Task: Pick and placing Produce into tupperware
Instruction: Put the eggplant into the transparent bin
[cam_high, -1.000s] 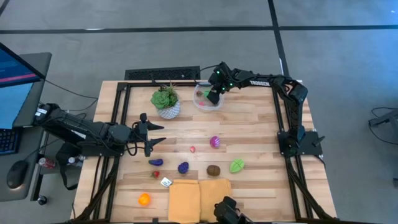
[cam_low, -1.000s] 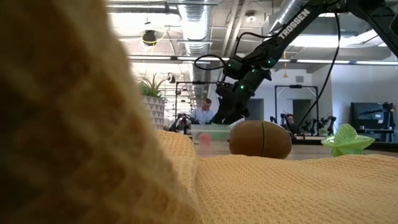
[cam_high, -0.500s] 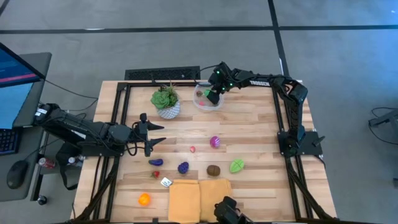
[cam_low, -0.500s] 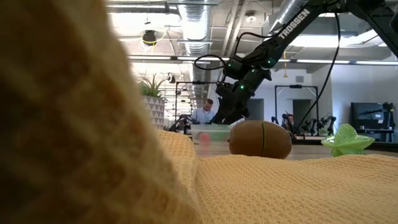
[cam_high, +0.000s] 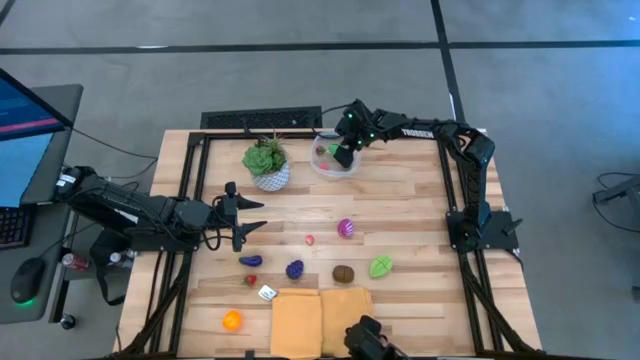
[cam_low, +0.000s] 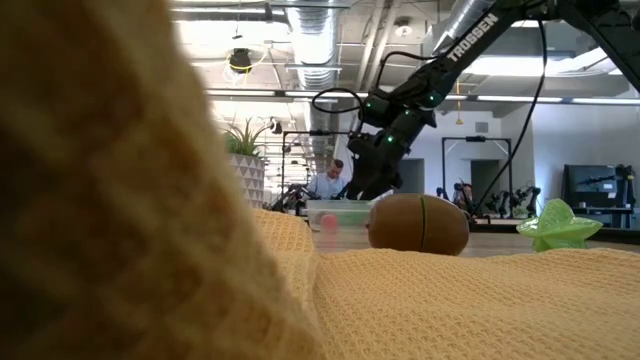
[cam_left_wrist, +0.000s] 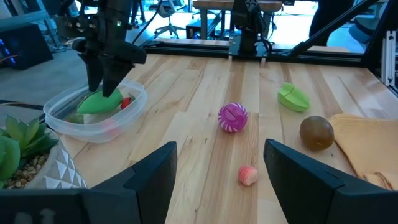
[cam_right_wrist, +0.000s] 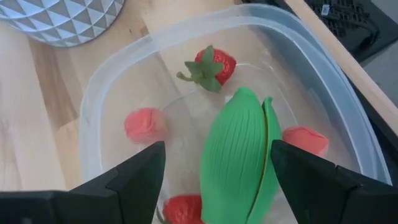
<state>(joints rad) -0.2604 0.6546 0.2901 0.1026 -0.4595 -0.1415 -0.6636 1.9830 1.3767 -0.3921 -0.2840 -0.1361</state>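
Tabletop (cam_high: 400, 210): we see pieces of produce scattered well apart across the wood.
Left end effector (cam_high: 250, 220): waits spread and empty near the left edge.
Right end effector (cam_high: 343, 152): unmoved over the last second, we judge, jaws spread around the green pod (cam_right_wrist: 239, 155) inside the tupperware (cam_right_wrist: 109, 93).
Change: none visible; we judge the grasp still to come.
Tupperware contents: strawberry (cam_right_wrist: 211, 65), pinkish pieces.
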